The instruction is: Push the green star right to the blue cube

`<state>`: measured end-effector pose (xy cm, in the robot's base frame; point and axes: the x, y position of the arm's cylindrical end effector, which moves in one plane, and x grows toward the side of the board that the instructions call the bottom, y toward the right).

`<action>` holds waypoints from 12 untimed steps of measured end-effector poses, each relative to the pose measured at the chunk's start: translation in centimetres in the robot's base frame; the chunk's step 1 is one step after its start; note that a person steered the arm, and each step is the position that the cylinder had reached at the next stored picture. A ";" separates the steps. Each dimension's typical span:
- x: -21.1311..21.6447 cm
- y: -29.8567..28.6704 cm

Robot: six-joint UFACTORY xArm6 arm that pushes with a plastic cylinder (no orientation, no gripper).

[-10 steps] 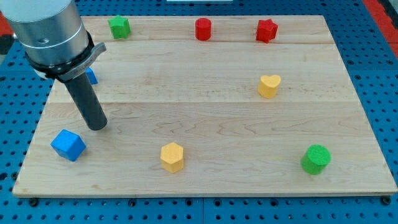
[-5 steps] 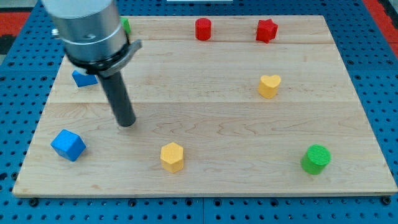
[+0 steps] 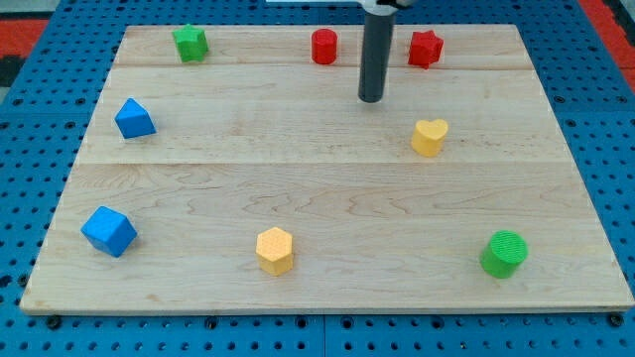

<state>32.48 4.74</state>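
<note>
Light, rigid, likely free-sliding green star (image 3: pixel 190 43) on worktop (image 3: pixel 327 188); best pushed from upper edge toward blue cube (image 3: pixel 109 231); gripperless end effector tip (image 3: pixel 370 98) far off, touching nothing.

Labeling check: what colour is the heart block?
Yellow; the heart shows clearly in the camera view, right of centre.

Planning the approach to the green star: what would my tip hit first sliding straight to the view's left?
The way looks free: my tip would pass below the green star and probably just above the upper blue block, though depth is unclear.
</note>
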 end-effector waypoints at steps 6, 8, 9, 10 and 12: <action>-12.9 -23.1; -13.2 -18.1; -13.2 -18.1; -13.4 -18.3; -13.2 -21.7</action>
<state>19.23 -17.00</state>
